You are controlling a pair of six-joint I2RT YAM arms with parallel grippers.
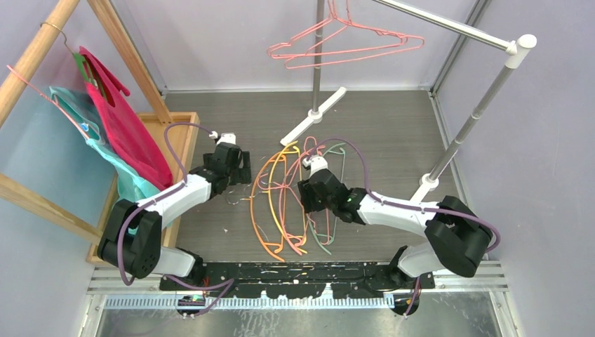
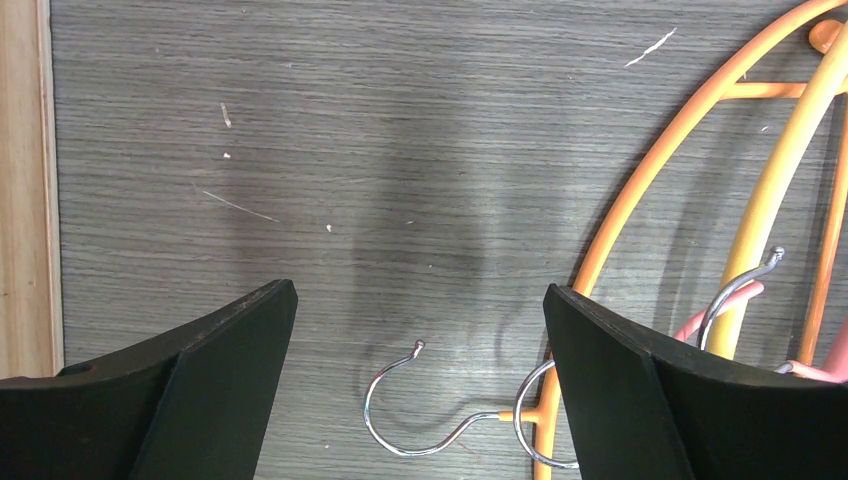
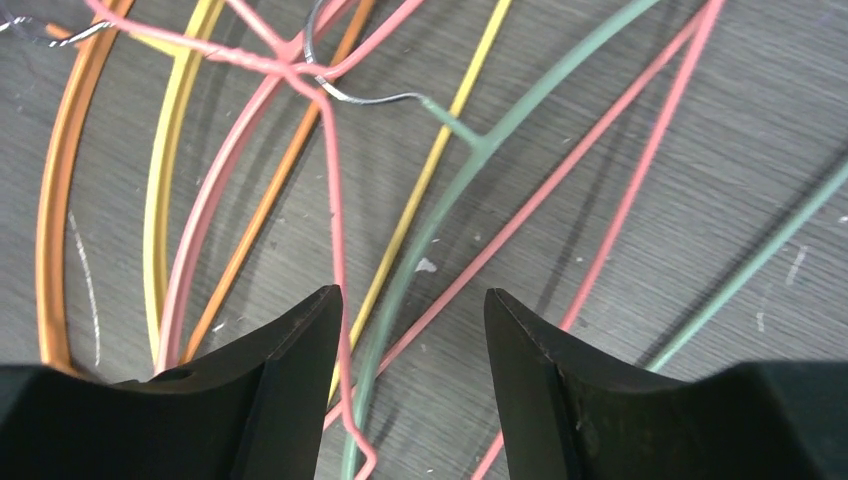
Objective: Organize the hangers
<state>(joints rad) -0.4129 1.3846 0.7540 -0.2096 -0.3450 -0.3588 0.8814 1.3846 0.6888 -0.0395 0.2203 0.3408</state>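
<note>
My left claw (image 2: 420, 290) hangs over the grey wood-grain table (image 1: 379, 133) with its two black fingers spread wide and nothing between the pads. Seen from its wrist, the small chrome hook (image 2: 400, 440) of a thick orange plastic hanger (image 2: 640, 190) lies flat on the table in the gap between them, and that hanger's curved shoulder sweeps up past my right-hand finger. Just beyond it lies a yellow plastic hanger (image 2: 770, 190), with a second metal hook resting across it. My right claw (image 3: 412, 292) is open too, but less so, and sits low over the loose pile of thin plastic hangers (image 1: 284, 203) in the middle of the table, between my two arms. In its wrist view a thin pink hanger (image 3: 335, 220) and a pale green hanger (image 3: 430, 230) both run through the gap between my fingers; I cannot tell whether either finger touches them. From above, more pink hangers (image 1: 351, 45) hang on a slanted white metal rail (image 1: 449, 24) at the far side. To my left a slanted wooden frame (image 1: 28, 63) carries a pink hanger draped with teal cloth and a green one with red cloth (image 1: 126, 126), above a shallow wooden tray (image 1: 184, 133).
</note>
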